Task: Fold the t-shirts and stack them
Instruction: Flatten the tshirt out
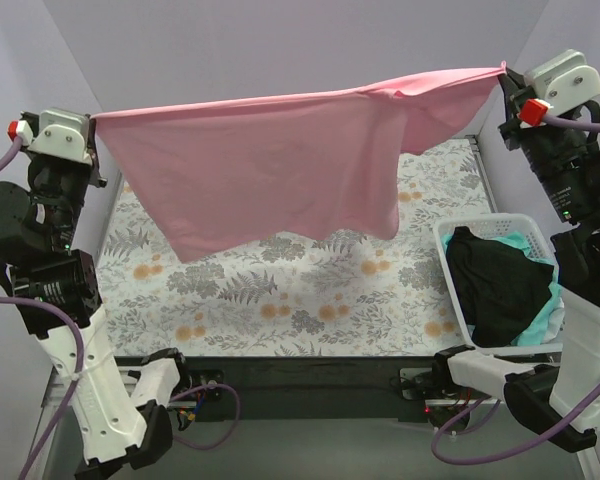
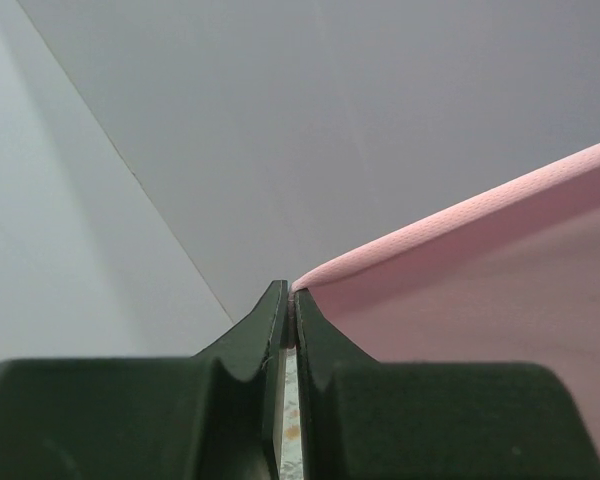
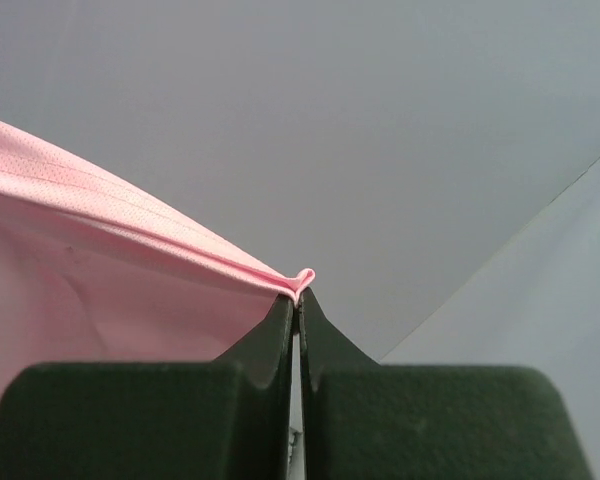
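Note:
A light pink t-shirt (image 1: 280, 165) hangs stretched in the air between my two grippers, above the floral sheet. My left gripper (image 1: 93, 118) is shut on its left corner; in the left wrist view the gripper (image 2: 291, 292) pinches the pink edge (image 2: 460, 225). My right gripper (image 1: 502, 72) is shut on the right corner; in the right wrist view the gripper (image 3: 299, 294) pinches a small fold of pink cloth (image 3: 100, 220). A black t-shirt (image 1: 495, 285) and a mint-green one (image 1: 548, 315) lie in the basket.
A white lattice basket (image 1: 450, 262) stands at the right on the grey-and-orange floral sheet (image 1: 300, 300). Grey walls close in the back and both sides. The arm bases sit at the near edge.

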Tool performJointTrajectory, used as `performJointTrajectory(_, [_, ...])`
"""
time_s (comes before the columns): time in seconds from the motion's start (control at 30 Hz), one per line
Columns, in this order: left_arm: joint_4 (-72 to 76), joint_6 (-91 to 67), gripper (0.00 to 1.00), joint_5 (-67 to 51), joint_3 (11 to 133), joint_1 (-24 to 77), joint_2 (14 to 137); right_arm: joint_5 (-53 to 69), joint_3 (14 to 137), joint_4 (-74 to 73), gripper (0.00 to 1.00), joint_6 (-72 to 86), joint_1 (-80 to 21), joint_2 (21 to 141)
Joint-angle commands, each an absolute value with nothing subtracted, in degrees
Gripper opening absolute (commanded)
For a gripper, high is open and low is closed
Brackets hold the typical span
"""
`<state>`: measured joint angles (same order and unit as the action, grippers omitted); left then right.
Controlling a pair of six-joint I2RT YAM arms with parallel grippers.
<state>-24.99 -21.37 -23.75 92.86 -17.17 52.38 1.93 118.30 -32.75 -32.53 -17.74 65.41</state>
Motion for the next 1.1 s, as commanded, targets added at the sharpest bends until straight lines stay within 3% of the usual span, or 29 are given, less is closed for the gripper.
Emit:
performJointTrajectory(0.0, [-25.5, -20.7, 0.0, -16.7, 98.1, -18.1, 57.7, -1.5, 122.5, -26.8, 0.01, -35.9, -17.1, 68.7])
performJointTrajectory(0.2, [-29.3, -16.6, 0.0, -19.0, 101.5, -18.2, 64.8, 0.7, 120.5, -21.0, 0.01, -44.2, -17.1, 73.1])
performJointTrajectory(0.6, [-28.0, -9.3, 0.0, -27.5, 80.8, -17.6, 74.3, 7.6, 87.2, -4.5, 0.01, -56.5, -18.2, 81.4])
performJointTrajectory(0.83, [-21.4, -7.6, 0.0, -26.1, 78.3, -13.2, 91.2, 8.4, 85.2, 1.6, 0.01, -60.2, -18.7, 95.7])
performJointTrajectory(1.07, [-16.9, -9.2, 0.0, -22.8, 85.8, -12.3, 109.8, 5.7, 92.8, 1.9, 0.01, -62.5, -19.2, 111.4])
